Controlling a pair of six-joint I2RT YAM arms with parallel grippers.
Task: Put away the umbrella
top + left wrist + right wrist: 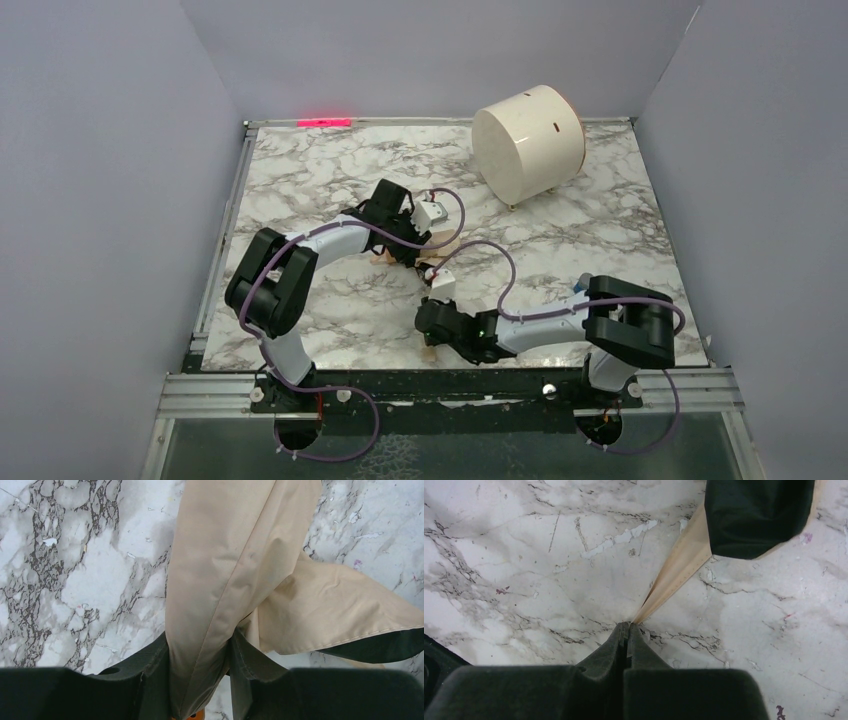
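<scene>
Mid strap-wrap on the umbrella (220,570), I reckon
Left hand (200,660) pinches its bunched middle, right hand (626,632) pinches the strap (676,567) tip; next up, probably winding it round snug.

The umbrella (225,580) is a collapsed bundle of creased cream-tan fabric over the marble counter (75,580), squeezed narrow between the jaws of the left gripper (200,652). One flap fans sideways, dark underneath. Its tan strap (676,572) runs taut into the closed right gripper (627,626).
</scene>
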